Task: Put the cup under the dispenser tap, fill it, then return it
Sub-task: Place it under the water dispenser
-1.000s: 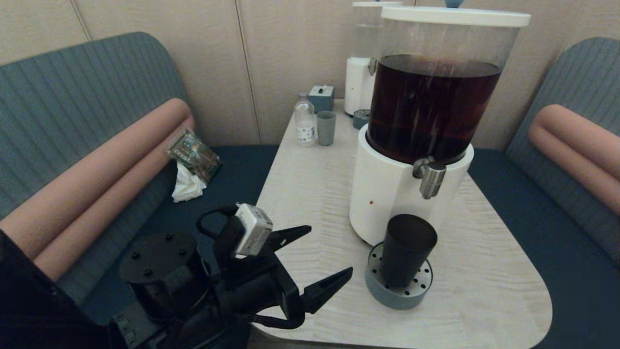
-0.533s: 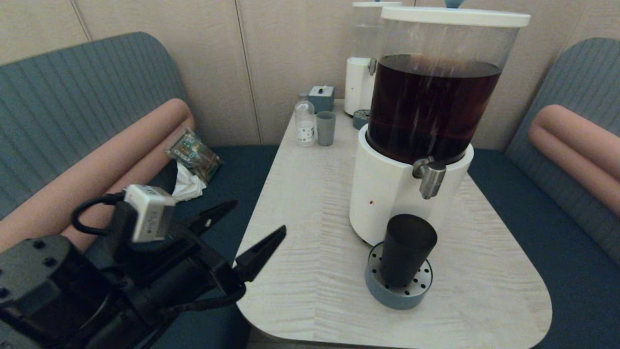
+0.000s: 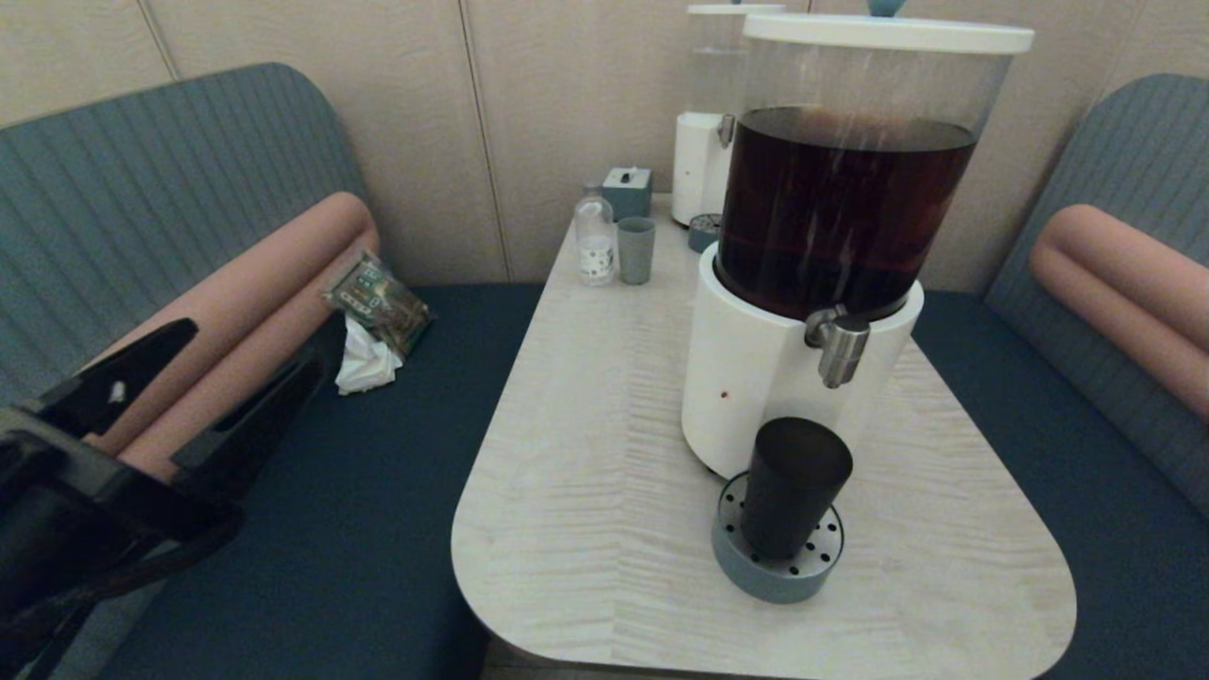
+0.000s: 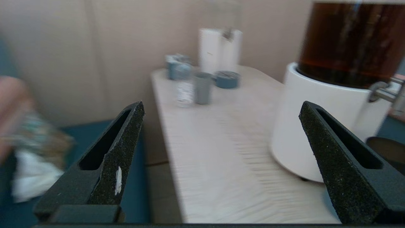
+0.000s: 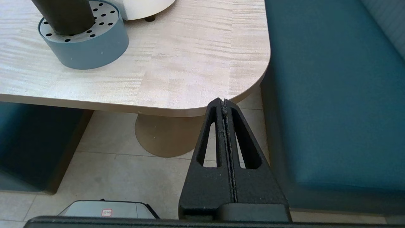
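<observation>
While the cup (image 3: pixel 793 486) stands upright on the perforated blue-grey drip tray (image 3: pixel 776 574), directly below the dispenser tap (image 3: pixel 841 348) at the front of the large white-based dispenser (image 3: pixel 756 387), nothing is in contact with it. Its smooth, tapered, handleless wall is judged light and fairly rigid but likely slippery, and heavier and liable to spill once filled; whether any liquid is inside cannot be told. A hold is best taken across the mid-body, square to the wall, below the rim and above the tray edge, with moderate pressure so the plastic does not deform. The left gripper (image 3: pixel 189 373) hangs well clear of the table (image 3: pixel 586 472), out over the dark blue bench seat (image 3: pixel 378 491) on the left, its fingers spread wide with nothing between them, pointing roughly toward the table and dispenser. The right gripper (image 5: pixel 225 104) sits low off the table's near right corner, above the floor, its fingers pressed together and empty. Any approach from the left must cross open tabletop to reach the cup.
</observation>
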`<state>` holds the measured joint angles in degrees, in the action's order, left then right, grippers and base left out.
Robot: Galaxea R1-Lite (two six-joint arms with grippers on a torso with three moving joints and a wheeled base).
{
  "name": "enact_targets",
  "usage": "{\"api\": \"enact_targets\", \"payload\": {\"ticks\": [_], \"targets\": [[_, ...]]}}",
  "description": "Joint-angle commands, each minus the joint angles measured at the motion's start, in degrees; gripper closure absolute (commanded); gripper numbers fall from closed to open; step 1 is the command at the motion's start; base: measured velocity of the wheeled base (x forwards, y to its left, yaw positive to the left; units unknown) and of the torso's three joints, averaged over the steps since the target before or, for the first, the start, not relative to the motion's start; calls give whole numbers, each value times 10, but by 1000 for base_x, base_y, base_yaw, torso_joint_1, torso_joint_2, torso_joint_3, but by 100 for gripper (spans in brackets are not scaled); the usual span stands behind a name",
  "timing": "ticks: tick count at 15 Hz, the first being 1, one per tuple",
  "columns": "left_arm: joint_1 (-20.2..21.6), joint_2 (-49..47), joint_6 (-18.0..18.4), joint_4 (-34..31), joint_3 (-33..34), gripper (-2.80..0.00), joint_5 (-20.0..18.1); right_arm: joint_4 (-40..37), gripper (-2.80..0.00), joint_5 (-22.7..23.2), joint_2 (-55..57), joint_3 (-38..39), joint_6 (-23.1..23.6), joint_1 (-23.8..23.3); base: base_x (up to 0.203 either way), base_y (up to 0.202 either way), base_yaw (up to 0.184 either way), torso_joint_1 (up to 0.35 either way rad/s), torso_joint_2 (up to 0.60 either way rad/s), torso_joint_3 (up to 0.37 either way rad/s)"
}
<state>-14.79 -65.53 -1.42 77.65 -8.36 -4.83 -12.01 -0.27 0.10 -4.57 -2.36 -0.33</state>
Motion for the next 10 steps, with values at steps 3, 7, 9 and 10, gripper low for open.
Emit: {"api": "enact_targets", "payload": {"ticks": [3,7,9,10], "targets": [[61,160,1,-68,70,-280,-19,0,0,0,1,0,0,0,0,0,0,0,0,0],[81,184,1,-89,84,0,-56,0,0,0,1,0,0,0,0,0,0,0,0,0],[81,174,-3,-83,85,0,-97,0,0,0,1,0,-1,0,0,0,0,0,0,0],[81,163,-7,-79,85,0,-101,0,0,0,1,0,0,0,0,0,0,0,0,0]]}}
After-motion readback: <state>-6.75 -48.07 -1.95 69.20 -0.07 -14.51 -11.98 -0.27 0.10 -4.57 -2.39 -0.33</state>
